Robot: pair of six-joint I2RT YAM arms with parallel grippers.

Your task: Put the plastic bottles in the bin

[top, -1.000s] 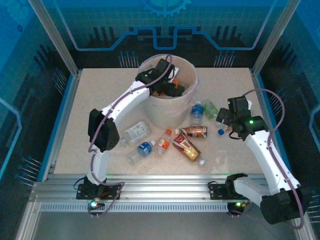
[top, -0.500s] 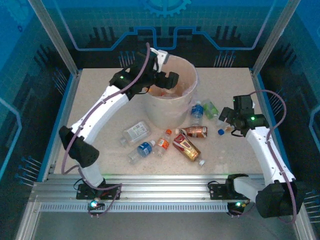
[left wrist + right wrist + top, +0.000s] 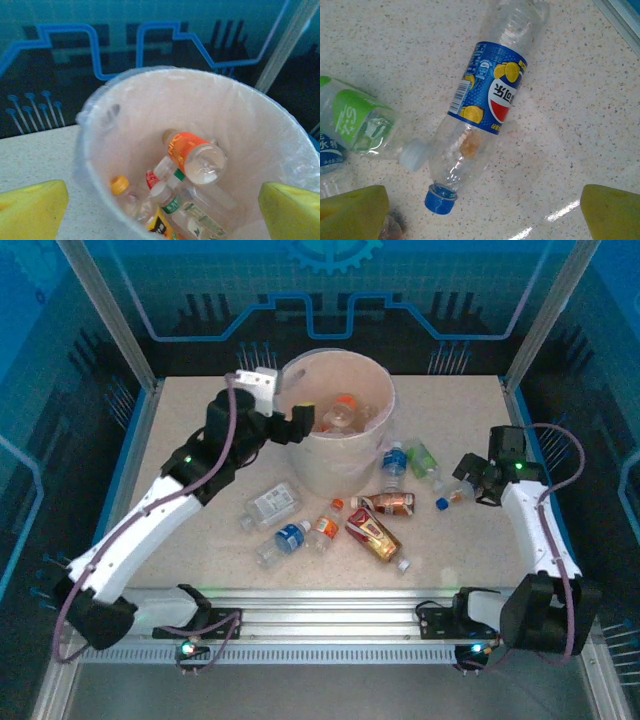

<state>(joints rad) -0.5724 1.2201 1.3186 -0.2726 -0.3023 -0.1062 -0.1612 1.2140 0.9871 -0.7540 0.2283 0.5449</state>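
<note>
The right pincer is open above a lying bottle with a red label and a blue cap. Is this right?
Not quite. The right wrist view shows the label is blue, not red: the right pincer is open above a lying bottle with a blue label and a blue cap.

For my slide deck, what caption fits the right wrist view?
Open right gripper over a blue-labelled bottle with blue cap lying on the speckled table, a green-labelled bottle beside it.
</note>
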